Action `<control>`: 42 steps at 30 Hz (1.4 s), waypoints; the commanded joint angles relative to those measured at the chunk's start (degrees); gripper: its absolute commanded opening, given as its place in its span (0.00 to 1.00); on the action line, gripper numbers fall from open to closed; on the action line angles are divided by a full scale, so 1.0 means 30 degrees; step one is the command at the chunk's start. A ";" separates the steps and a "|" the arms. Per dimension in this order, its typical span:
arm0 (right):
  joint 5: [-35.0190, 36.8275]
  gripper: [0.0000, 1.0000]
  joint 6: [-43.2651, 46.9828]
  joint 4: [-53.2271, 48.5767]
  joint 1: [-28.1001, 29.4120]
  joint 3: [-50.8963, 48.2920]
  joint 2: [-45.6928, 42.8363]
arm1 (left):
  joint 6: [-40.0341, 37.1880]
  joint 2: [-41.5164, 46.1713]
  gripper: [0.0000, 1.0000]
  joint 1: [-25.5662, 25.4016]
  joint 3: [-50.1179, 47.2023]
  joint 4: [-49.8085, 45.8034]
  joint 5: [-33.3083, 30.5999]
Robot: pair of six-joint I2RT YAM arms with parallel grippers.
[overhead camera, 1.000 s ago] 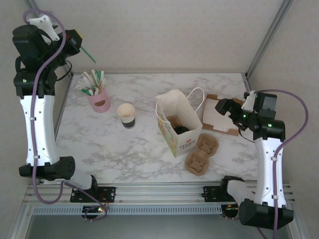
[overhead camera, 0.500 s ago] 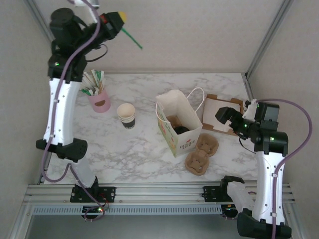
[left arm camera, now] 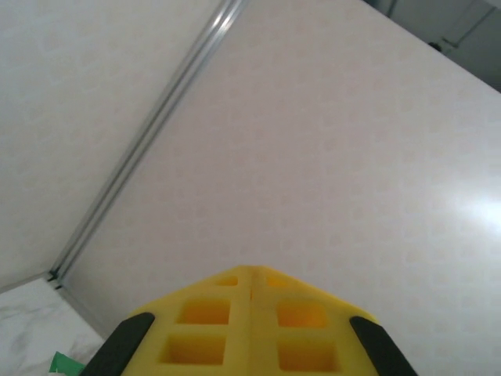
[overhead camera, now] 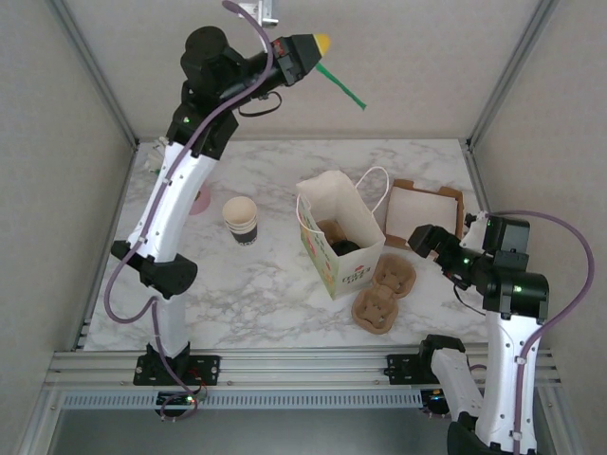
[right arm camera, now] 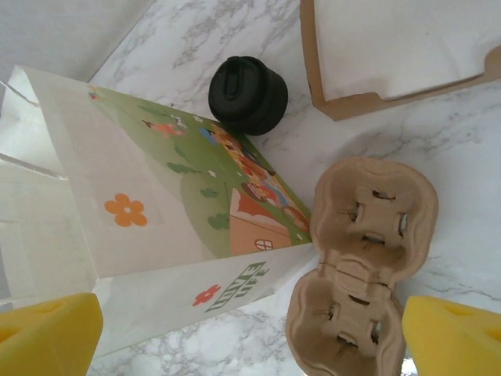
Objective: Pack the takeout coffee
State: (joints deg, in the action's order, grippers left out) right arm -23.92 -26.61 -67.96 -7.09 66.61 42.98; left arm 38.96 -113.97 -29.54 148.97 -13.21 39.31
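coffee: the takeout coffee point(overhead camera: 340, 248), a small paper cup with a round black plastic lid, sits down inside the upright white paper bag with a printed front point(overhead camera: 353, 275). The dark lid reads in the bag mouth; the cup wall is hidden by the bag.
left gripper: the left gripper point(overhead camera: 321, 44) is raised high near the back wall, yellow fingers pressed together, pinching a thin green plastic stick point(overhead camera: 343, 86) that pokes out down and to the right.
right gripper: the right gripper point(overhead camera: 425, 240) is well above the white marble table point(overhead camera: 237, 284), near the bag's right side, yellow fingers point(right arm camera: 47, 333) spread wide with nothing between them.
key relation: the coffee lies below and to the near-right of the left gripper, well apart. From the right gripper it lies to the left, behind the bag wall.
axis: the cup looks upright, lid up, in line with the bag mouth, so my read is that access is from above.
nearer arm: right.
step: the coffee looks already bagged. The stick probably heads for the bag mouth next, which is a guess.
risk: the stick tip could catch the bag rim or its white handle.
nearby: a brown moulded pulp cup carrier point(overhead camera: 383, 290) sits just beside the bag base. A squat black cylinder point(right arm camera: 248, 94) stands between the bag and an open brown cardboard box point(overhead camera: 424, 210). A lidless paper cup point(overhead camera: 240, 220) stands left of the bag, apart from it.
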 commanded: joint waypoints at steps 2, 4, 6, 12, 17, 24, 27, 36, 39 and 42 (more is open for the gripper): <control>0.0606 0.99 -0.0211 -0.1217 0.0079 -0.0421 -0.0622 | 0.0223 -0.1304 0.00 -0.0847 0.0585 0.2192 0.0438; 0.0762 0.99 -0.0242 -0.1440 0.0076 -0.0593 -0.0765 | 0.0308 -0.1889 0.00 -0.1120 0.0754 0.2344 0.0346; 0.0890 0.99 -0.0328 -0.1458 0.0061 -0.0749 -0.0893 | 0.0430 -0.2455 0.00 -0.1197 0.1192 0.2222 0.0375; 0.1276 0.99 -0.0684 -0.0639 0.0068 -0.1455 -0.0806 | -0.0301 -0.2566 0.00 -0.1168 0.1497 0.1062 0.0120; 0.1498 0.99 -0.0955 0.0653 0.0067 -0.1855 -0.0443 | -0.1530 -0.1995 0.00 -0.0992 0.1440 -0.0958 -0.0751; 0.1152 0.99 -0.0930 0.2435 0.0074 -0.2627 0.0862 | -0.2257 -0.2014 0.00 -0.0503 0.1409 -0.2698 -0.1125; 0.0784 0.99 -0.0880 0.2950 0.0066 -0.2851 0.1358 | -0.2152 -0.2149 0.00 -0.0364 0.1351 -0.2966 -0.1183; 0.1441 0.99 -0.0333 0.3008 0.0068 -0.2970 0.1676 | -0.2540 -0.0609 0.00 -0.0407 0.1264 -0.4220 -0.1470; 0.1556 0.99 -0.0360 0.3051 0.0067 -0.3156 0.1582 | -0.2786 0.0277 0.00 -0.0406 0.0875 -0.4881 -0.1443; 0.1586 0.99 -0.0423 0.3133 0.0052 -0.3412 0.1617 | -0.2860 0.1368 0.00 -0.0407 -0.0172 -0.5385 -0.1255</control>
State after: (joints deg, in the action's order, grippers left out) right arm -20.51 -28.53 -59.31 -7.09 57.58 48.34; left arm 31.86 -115.20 -30.89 149.77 -27.77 35.33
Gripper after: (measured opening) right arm 0.987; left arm 0.058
